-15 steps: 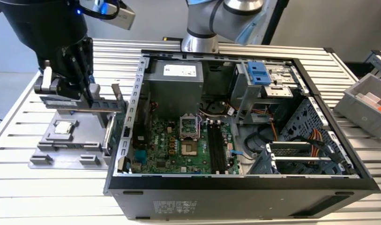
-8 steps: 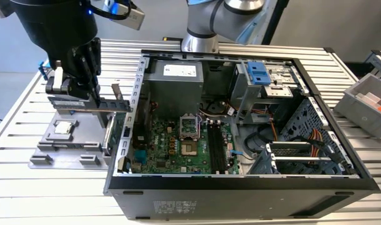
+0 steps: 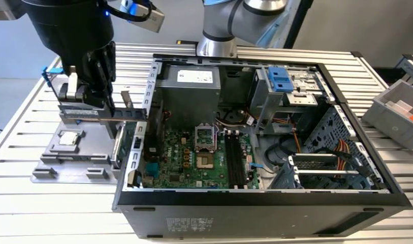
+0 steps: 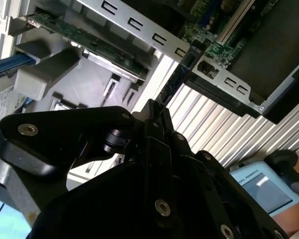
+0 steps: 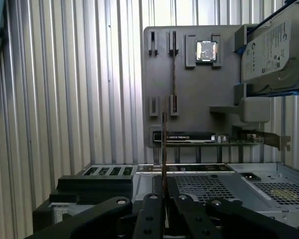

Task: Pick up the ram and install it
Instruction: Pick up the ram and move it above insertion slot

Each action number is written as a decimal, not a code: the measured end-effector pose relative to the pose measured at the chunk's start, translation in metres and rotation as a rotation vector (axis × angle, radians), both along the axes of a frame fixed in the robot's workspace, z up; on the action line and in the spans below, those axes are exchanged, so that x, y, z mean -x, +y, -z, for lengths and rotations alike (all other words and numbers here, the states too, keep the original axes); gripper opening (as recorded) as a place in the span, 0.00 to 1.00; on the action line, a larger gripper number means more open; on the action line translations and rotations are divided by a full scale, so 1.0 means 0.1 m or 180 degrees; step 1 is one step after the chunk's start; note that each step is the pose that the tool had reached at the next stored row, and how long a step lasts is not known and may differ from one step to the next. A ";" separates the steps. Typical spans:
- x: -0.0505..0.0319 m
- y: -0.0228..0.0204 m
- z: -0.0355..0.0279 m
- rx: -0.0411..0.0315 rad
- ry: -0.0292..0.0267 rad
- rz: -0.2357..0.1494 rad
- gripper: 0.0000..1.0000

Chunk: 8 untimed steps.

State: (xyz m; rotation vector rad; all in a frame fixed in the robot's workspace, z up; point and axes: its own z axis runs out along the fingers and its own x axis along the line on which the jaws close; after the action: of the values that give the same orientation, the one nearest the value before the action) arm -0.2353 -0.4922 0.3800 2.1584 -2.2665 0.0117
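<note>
Gripper [image 5: 164, 193] is clamped on the ram [image 4: 178, 79]. Its black fingers, matte w/ round screw heads, pinch the stick near its middle. Ram is thin as a card and dark. I see it edge-on in the first wrist view as a fine line. In the second wrist view it sticks out past the fingertips as a long narrow strip.

Exterior view puts the gripper over the grey parts holder [image 5: 189, 99], to the exterior view's left of the open PC case [image 3: 260, 203], so the ram is outside the case, off the holder and not in the board. Holder is a flat moulded plastic block w/ small upright brackets. It carries a square silver chip [image 5: 206, 50], a boxy metal hard drive [image 5: 271, 50] w/ blue clips and a green expansion card [image 5: 189, 137] lying along one edge. Another thin stick [image 5: 174, 74] stands edge-on in its brackets.

Inside the case I see the green motherboard [image 3: 186, 152] and long black slots [image 3: 234, 160] running side by side. Case walls are perforated sheet metal.

Desk [image 3: 30, 203] is ribbed aluminium in parallel slats.
</note>
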 end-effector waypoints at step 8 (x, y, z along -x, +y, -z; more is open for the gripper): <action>-0.139 0.000 0.000 0.0000 0.0000 -0.0004 0.00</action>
State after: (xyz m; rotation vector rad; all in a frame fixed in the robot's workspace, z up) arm -0.2214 -0.4921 0.3799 2.1598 -2.2653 0.0116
